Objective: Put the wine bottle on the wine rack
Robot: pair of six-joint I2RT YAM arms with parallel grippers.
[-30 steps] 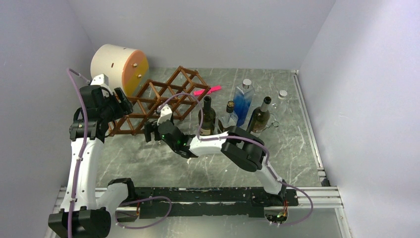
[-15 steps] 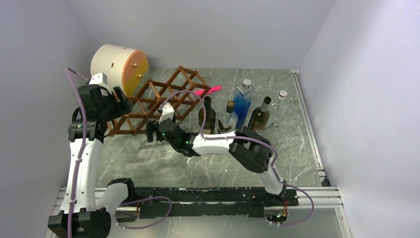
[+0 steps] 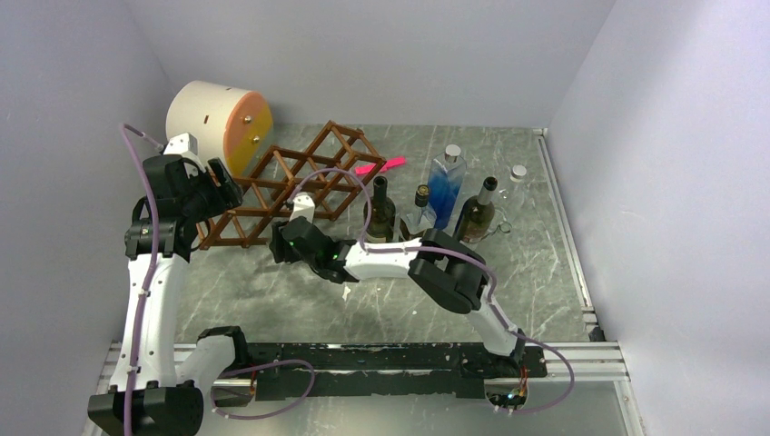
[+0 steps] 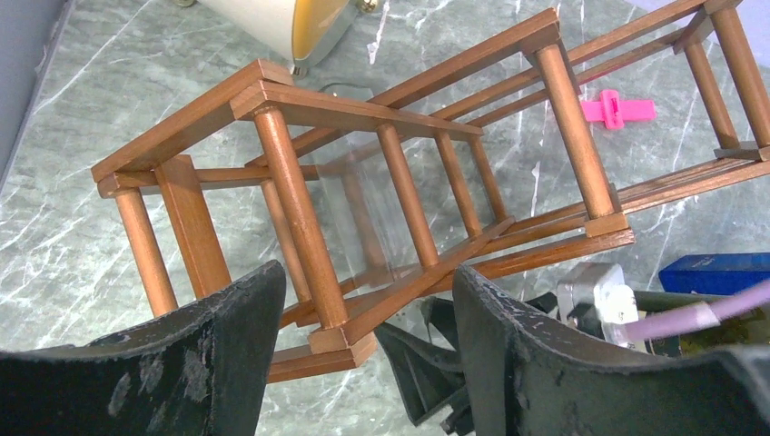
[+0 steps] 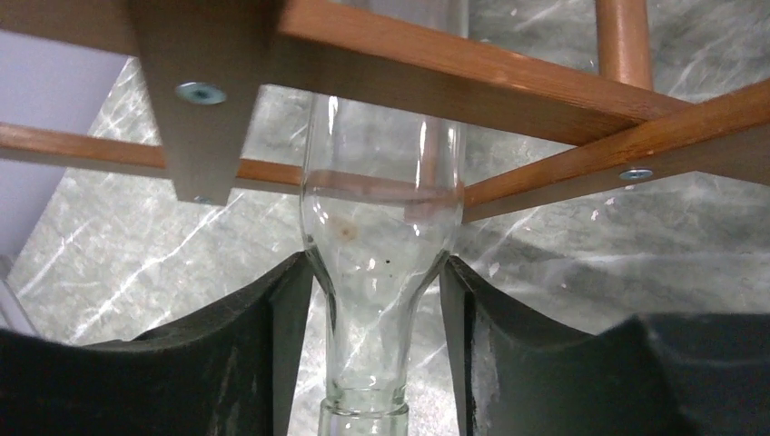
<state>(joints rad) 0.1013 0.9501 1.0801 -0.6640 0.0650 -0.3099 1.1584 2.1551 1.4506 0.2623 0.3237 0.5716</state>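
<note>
Glass, clear and without colour, is the material of the wine bottle (image 5: 381, 236). No label shows on the part I can see, and the brown bars behind it appear a little bent through its wall. The narrow round neck widens into a smooth shoulder. The body lies on its side inside a low cell on the near side of the wine rack (image 4: 300, 218), with the neck pointing out toward the arms. The right gripper (image 5: 377, 272) is closing on the bottle where the neck meets the shoulder, and its black, rough fingers (image 5: 272, 336) stand on both sides of the glass, not yet gripping it. The rack is of reddish-brown wood: flat slats crossed into diamonds and joined by round dowels, with small silver screw heads at the joints. It stands on the grey-green marbled table (image 3: 254, 300). The left gripper (image 4: 368, 282) hangs over the left end of the rack, its scuffed dark fingers spread apart and gripping nothing. Behind the rack lies a cream drum (image 3: 209, 113) with an orange face. A small pink plastic piece (image 4: 617, 109) lies on the table near the rack's far end.
</note>
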